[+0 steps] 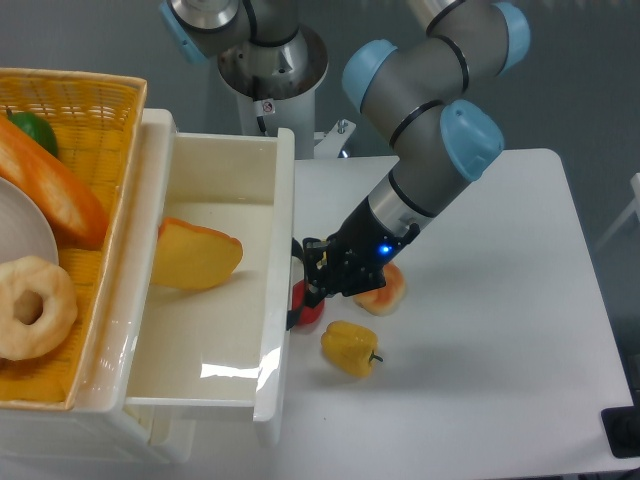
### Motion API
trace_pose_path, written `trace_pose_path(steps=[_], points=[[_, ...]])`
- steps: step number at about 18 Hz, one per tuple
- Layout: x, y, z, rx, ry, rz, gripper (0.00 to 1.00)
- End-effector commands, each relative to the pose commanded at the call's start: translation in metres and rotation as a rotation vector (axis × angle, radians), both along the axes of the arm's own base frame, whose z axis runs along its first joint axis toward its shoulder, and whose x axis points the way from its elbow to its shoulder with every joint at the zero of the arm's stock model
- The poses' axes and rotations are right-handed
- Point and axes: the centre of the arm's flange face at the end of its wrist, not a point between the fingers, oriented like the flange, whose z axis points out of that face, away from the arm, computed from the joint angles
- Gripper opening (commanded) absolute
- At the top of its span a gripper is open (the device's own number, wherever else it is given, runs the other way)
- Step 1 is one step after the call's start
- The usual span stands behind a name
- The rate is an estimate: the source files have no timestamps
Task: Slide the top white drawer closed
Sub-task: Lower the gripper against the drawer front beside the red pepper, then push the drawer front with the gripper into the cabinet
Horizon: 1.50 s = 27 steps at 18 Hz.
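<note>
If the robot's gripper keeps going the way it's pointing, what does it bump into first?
Probably the top white drawer: the gripper points left at its front panel, right by the black handle. Depth is hard to judge from one view.

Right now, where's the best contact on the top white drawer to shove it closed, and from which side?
Probably the front panel of the top white drawer, around its thin black handle. Come from the table side, on the right in the camera view, and push left toward the cabinet. The panel is tall and flat, and the gripper is already beside it.

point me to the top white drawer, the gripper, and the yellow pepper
top white drawer [275,300], fixed camera, on its front panel.
gripper [308,283], fixed camera, between fingertips at the drawer front.
yellow pepper [349,348], fixed camera, on its body.
</note>
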Motion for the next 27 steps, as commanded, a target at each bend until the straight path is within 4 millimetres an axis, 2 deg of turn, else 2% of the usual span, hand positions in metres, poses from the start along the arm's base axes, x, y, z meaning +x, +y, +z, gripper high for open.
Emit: trace_pose_path(steps=[15,27], points=[[0.020,0.016,0.003,-0.006,-0.012,-0.015,0.00],[0.057,0.046,0.004,-0.022,-0.034,-0.048,0.00]])
